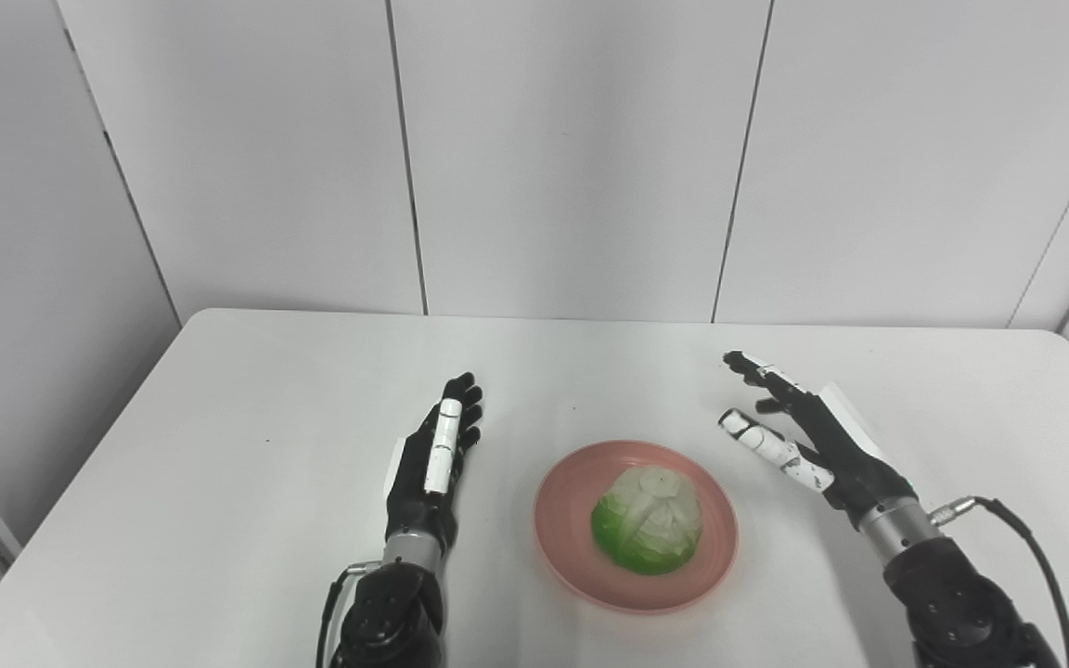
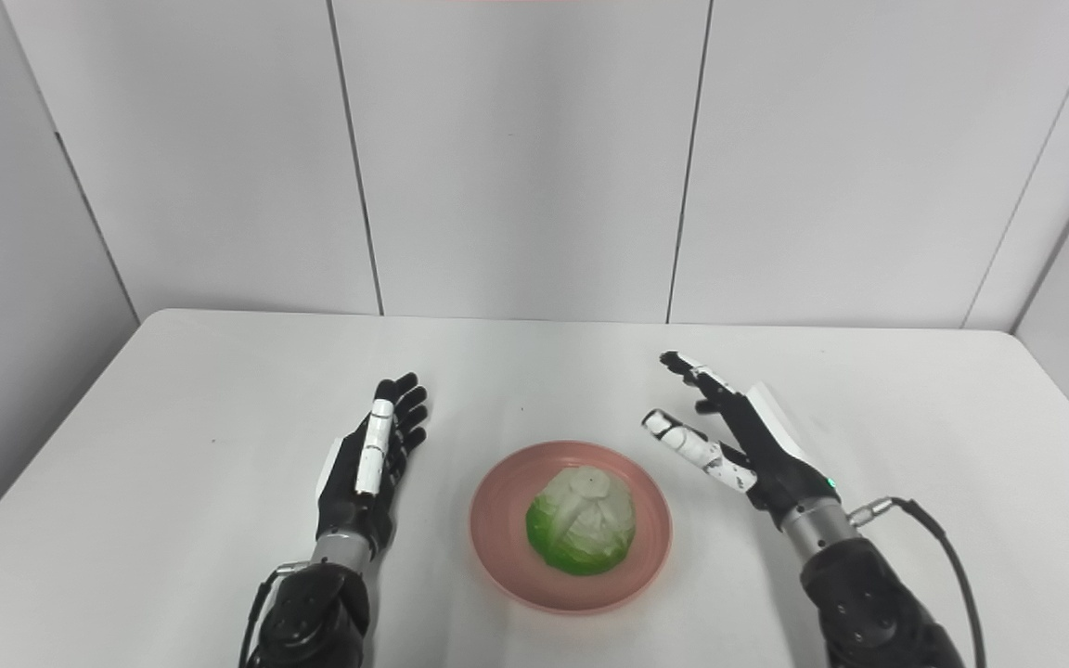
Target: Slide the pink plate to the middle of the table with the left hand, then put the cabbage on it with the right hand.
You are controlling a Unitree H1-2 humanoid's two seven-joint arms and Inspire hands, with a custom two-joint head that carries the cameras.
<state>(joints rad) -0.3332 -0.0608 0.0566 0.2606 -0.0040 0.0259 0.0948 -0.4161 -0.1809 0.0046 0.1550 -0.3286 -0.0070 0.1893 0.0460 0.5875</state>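
Note:
A pink plate (image 1: 564,543) lies on the white table near its middle front. A green and white cabbage (image 1: 648,520) sits on the plate, a little right of its centre. My left hand (image 1: 434,461) is open and empty, fingers straight, just left of the plate and apart from it. My right hand (image 1: 799,436) is open and empty, fingers spread, to the right of the plate and a little further back, not touching the plate or the cabbage. The same scene shows in the right eye view, with the plate (image 2: 497,543) and cabbage (image 2: 583,520).
The white table (image 1: 265,390) runs back to a grey panelled wall (image 1: 572,158). A black cable (image 1: 1031,547) loops off the right wrist. The table's left edge and right edge lie well outside both hands.

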